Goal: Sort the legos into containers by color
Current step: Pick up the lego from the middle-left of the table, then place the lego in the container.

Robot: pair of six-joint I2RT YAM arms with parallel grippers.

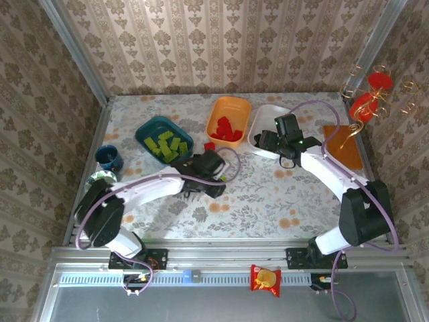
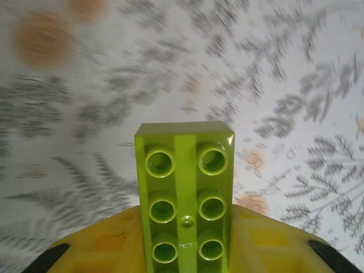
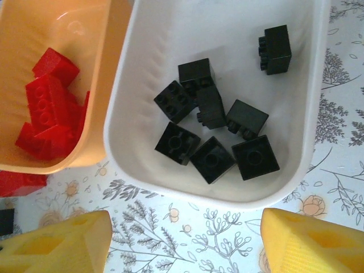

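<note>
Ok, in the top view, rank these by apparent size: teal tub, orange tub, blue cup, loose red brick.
Largest: teal tub and orange tub, which look alike in size, so they stay unranked.
Next: dark blue cup.
Smallest: loose red brick beside the orange tub.

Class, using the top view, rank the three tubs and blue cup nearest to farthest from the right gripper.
1. White tub, at the right gripper.
2. Orange tub, next leftward.
3. Teal tub, farther left.
4. Blue cup, far left edge.

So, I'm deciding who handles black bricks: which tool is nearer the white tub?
Right. The right tool hangs open beside the white tub; the left tool, holding a lime green brick, is farther left, in front of the orange tub.
</note>
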